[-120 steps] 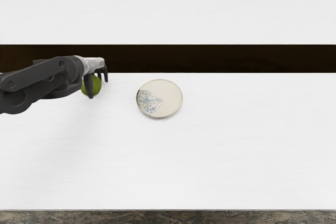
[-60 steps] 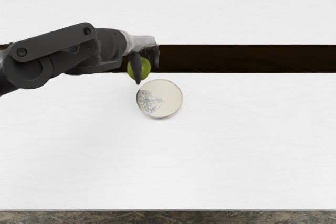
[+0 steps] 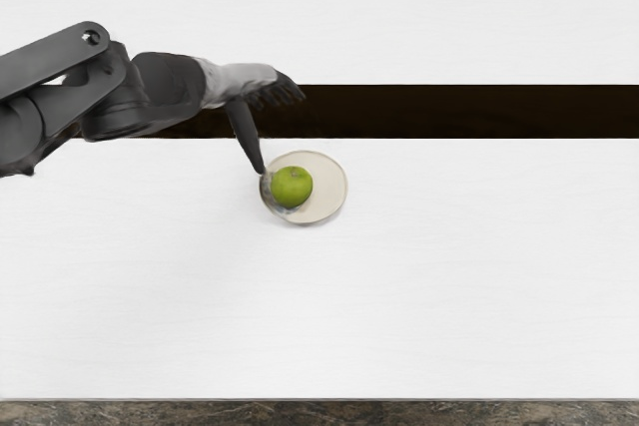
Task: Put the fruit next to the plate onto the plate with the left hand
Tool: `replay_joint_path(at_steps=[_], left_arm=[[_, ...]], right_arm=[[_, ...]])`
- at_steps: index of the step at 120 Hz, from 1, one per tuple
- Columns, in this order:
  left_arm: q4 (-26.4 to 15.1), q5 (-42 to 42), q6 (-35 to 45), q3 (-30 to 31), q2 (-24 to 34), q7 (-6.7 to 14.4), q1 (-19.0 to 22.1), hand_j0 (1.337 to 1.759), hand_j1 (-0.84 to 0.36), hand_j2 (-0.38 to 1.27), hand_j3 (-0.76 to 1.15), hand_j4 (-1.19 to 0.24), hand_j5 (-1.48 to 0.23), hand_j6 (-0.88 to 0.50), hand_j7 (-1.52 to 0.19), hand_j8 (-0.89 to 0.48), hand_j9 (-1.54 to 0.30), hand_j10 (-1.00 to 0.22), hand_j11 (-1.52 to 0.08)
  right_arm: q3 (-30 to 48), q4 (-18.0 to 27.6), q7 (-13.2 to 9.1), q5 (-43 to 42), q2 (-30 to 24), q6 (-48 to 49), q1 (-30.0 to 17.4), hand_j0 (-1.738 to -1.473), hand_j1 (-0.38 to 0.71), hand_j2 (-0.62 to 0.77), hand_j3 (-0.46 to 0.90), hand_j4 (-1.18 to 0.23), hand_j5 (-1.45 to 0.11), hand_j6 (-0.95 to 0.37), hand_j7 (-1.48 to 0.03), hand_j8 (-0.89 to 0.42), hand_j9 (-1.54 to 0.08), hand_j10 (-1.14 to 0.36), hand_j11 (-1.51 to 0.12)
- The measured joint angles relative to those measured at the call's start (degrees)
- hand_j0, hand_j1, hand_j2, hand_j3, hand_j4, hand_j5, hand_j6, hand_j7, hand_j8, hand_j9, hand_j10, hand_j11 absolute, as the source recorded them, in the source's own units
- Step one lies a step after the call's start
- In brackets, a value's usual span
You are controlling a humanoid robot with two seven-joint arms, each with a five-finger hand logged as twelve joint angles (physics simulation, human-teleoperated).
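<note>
Your left hand [image 3: 250, 87] has let go, its fingers wide and empty; the fruit [image 3: 292, 187] now sits on the plate [image 3: 330, 181], so the task looks done.

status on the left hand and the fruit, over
Left hand open, holding nothing. Green fruit sitting on the plate. Right arm out of view.

Matt white table [image 3: 449, 276], smooth plate [image 3: 330, 187] (glazed, it seems) — waxy green fruit [image 3: 292, 187], matt grey left hand [image 3: 250, 95]
</note>
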Motion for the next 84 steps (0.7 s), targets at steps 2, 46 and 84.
replay_joint_path(at_steps=[2, 46, 84], left_arm=[[-0.14, -0.98, -0.03, -0.93, 0.98, 0.0, 0.15, 1.657, 0.13, 0.08, 0.0, -0.21, -0.28, -0.19, -0.28, -0.18, -0.28, -0.19, -0.28], [1.49, -29.26, -17.0, -7.37, 23.76, 0.0, 7.48, 1.658, 0.22, 0.03, 0.0, -0.11, -0.15, -0.11, -0.15, -0.11, -0.15, -0.11, -0.15], [11.46, -45.05, -18.98, -8.18, 23.7, -1.17, 15.68, 1.658, 0.31, 0.01, 0.0, -0.04, -0.05, -0.04, -0.05, -0.04, -0.05, -0.04, -0.05]], right_arm=[[0.0, 0.0, 0.0, 0.0, 0.0, 0.0, 0.0, -1.658, -0.35, 0.0, 0.0, 0.0, 0.0, 0.0, 0.0, 0.0, 0.0, 0.0, 0.0], [0.0, 0.0, 0.0, -0.01, 0.0, 0.0, 0.0, -1.658, -0.35, 0.0, 0.0, 0.0, 0.0, 0.0, 0.0, 0.0, 0.0, 0.0, 0.0], [0.0, 0.01, 0.0, -0.01, 0.0, 0.0, 0.0, -1.658, -0.35, 0.0, 0.0, 0.0, 0.0, 0.0, 0.0, 0.0, 0.0, 0.0, 0.0]])
